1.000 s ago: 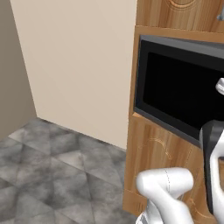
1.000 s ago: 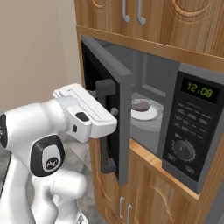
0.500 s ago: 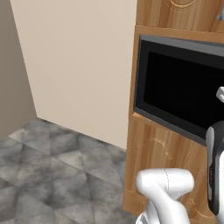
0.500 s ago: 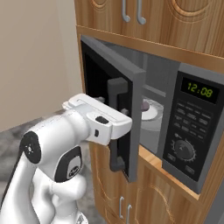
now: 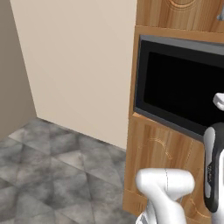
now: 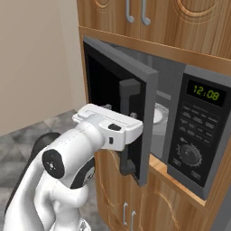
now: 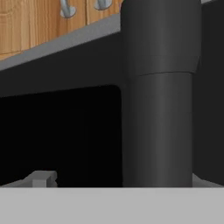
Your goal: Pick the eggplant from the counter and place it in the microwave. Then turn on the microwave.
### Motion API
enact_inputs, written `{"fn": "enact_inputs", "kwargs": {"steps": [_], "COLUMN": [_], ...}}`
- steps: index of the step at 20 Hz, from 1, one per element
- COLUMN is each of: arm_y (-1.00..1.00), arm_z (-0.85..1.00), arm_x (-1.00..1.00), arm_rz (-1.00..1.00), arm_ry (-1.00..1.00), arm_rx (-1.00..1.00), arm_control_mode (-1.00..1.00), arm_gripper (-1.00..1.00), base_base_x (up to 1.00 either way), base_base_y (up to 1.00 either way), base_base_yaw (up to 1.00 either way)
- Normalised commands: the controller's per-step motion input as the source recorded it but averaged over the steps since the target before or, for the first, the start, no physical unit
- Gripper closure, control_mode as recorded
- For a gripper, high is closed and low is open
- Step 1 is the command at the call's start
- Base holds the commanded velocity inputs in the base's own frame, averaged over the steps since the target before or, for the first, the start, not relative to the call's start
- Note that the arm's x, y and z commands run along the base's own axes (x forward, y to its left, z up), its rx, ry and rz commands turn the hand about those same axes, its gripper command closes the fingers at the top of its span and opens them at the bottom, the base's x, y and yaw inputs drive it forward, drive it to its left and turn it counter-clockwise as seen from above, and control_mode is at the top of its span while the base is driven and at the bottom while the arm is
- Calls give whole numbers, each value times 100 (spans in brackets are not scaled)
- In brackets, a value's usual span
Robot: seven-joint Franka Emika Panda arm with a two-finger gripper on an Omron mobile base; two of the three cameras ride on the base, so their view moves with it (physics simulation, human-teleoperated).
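Working left to right in the right base view: our gripper sits pressed up against the vertical bar handle of the microwave door, which stands part open. We read the fingers as spread fully wide with nothing clamped between them; in the hand view the handle looms directly ahead of the fingers. Past the door edge, beyond the fingers, a pale dish sits in the cavity; we cannot tell whether the eggplant lies on it. We judge the step as swinging the door shut: push flat on the handle, follow its arc, avoid snagging.
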Motion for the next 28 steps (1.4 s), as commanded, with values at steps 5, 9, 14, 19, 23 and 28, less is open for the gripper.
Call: {"fn": "enact_inputs", "kwargs": {"steps": [5, 9, 14, 19, 23, 28], "arm_y": [-21, -24, -21, -17, -18, -25], "arm_z": [-40, -29, -22, -9, -1, -3], "arm_x": [35, 35, 34, 36, 32, 24], "arm_rz": [0, -1, -3, -11, -15, -12], "arm_ry": [-13, -12, -10, -8, -6, -6], "arm_rx": [-6, -3, -1, 0, 0, 0], "arm_control_mode": [-100, -100, -100, -100, -100, -100], "arm_gripper": [-100, -100, -100, -100, -100, -100], "base_base_x": [0, 0, 0, 0, 0, 0], "base_base_y": [0, 0, 0, 0, 0, 0], "base_base_yaw": [0, 0, 0, 0, 0, 0]}}
